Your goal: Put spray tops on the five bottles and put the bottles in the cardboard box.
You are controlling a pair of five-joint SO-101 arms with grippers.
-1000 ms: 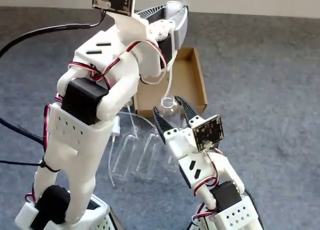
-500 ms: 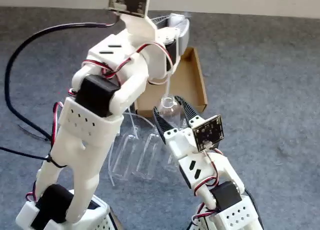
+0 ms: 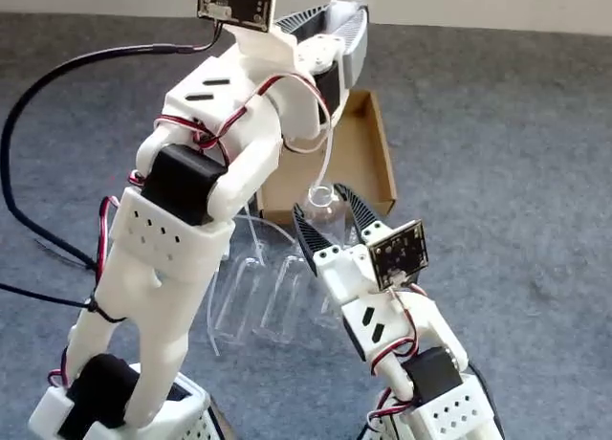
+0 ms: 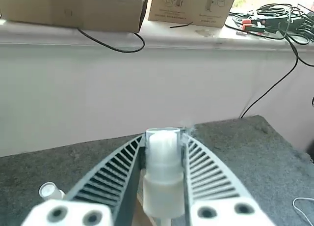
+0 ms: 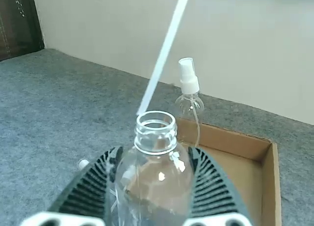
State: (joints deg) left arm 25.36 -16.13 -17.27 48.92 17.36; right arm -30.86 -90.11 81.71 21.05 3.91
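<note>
My left gripper point(image 3: 335, 14) is raised high over the cardboard box point(image 3: 359, 158), shut on a white spray top point(image 4: 164, 162). Its thin tube point(image 3: 327, 143) hangs down to the open neck of a clear bottle point(image 3: 325, 210). My right gripper point(image 3: 320, 203) holds that bottle upright near the box's front edge, fingers closed on its body point(image 5: 157, 177). In the right wrist view the tube point(image 5: 164, 49) ends right beside the neck rim point(image 5: 155, 125). A bottle with its spray top fitted point(image 5: 189, 93) stands at the box's far side.
More clear bottles point(image 3: 263, 292) lie on the grey carpet between the two arm bases. The box point(image 5: 245, 157) is shallow, with its floor bare at the right. Black cables run along the left of the table.
My left arm has shifted a little to the right with the spray top, its tube still hanging toward the held bottle. The right arm and its bottle have stayed still.
</note>
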